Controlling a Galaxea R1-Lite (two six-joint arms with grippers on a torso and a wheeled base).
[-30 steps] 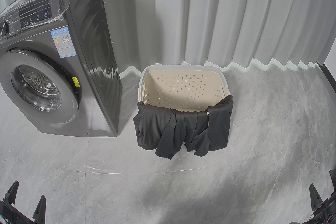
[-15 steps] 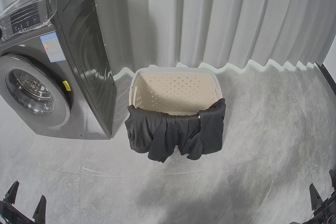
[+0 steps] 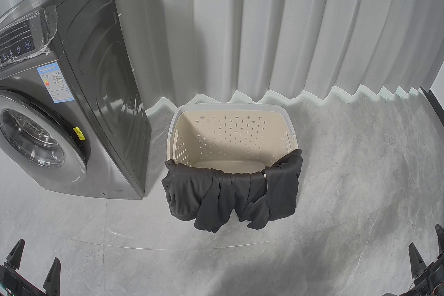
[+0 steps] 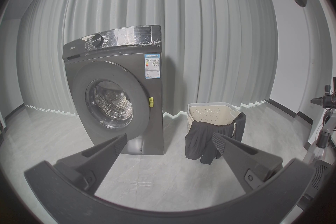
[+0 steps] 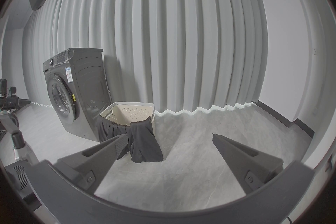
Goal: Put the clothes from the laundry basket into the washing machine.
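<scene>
L end effector (image 4: 169,136), R end effector (image 5: 170,137) wide open, empty; 1 basket (image 3: 231,106), 1 garment (image 3: 222,195), 1 washer (image 3: 92,79).

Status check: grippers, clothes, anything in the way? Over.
Left gripper and right gripper open, empty. Dark clothes draped over laundry basket near rim, untouched. Washing machine door shut, blocks loading.
</scene>
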